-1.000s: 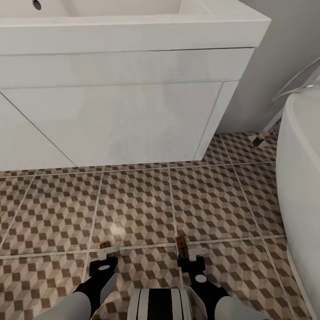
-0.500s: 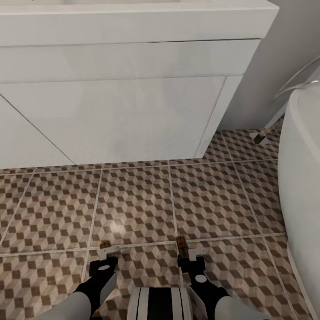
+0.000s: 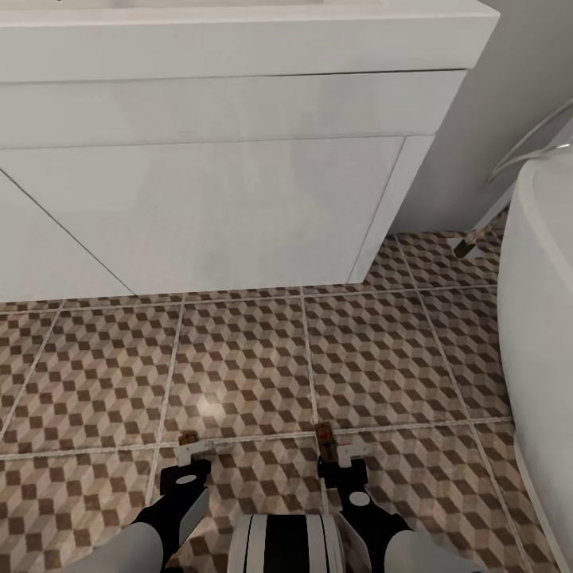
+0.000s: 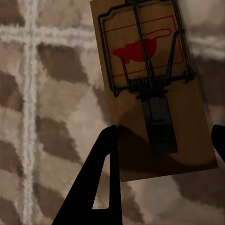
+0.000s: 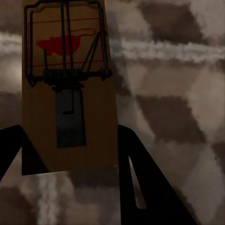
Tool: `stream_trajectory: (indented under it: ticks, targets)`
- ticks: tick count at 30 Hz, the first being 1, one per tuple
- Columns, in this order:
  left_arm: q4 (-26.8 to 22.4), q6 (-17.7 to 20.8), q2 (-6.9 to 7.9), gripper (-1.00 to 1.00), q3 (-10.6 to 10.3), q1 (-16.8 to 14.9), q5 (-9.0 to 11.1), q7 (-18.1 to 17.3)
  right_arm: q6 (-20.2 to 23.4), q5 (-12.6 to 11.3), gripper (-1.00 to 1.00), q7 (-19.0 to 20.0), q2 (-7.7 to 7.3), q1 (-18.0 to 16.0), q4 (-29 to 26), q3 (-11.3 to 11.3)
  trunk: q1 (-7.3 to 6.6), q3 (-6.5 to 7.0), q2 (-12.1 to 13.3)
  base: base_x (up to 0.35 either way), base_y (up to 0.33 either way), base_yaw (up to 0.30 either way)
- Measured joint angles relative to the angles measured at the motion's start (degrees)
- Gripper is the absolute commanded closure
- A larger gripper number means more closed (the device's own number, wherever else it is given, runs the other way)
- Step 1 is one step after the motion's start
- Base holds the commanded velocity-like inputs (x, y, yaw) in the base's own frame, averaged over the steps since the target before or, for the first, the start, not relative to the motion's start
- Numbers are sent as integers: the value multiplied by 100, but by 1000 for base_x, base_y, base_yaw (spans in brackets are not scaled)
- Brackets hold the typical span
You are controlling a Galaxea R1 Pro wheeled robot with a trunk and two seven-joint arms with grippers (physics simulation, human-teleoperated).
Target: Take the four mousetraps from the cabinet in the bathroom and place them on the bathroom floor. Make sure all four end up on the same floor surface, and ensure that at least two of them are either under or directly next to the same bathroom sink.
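Observation:
The white bathroom sink spans the far side, above the cube-patterned bathroom floor. My left gripper is low over the tiles, shut on a tan wooden mousetrap; its dark fingers press the board's side edges. The trap's wire spring and red mark point away from the gripper. My right gripper is shut on a second mousetrap the same way. Both traps are about one tile short of the sink's front. The cabinet is in view below the sink.
A white oval bathtub rises along the right edge, with a chrome pipe in the gap between it and the sink. A grey wall closes that corner. Open tiles lie between my grippers and the sink.
One second ago the head view showed the basin's top; the camera then shifted and the sink sits higher in the picture. Both grippers and their mousetraps have held still.

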Motion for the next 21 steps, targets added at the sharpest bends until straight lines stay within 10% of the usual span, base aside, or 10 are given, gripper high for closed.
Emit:
stream_trajectory:
  ticks: [21]
  targets:
    - [-2, -25, 0, 100, 9, 0, 2, 3, 52, 16, 100, -61, 0, 0, -67, -6, 0, 0, 0, 0, 0, 0]
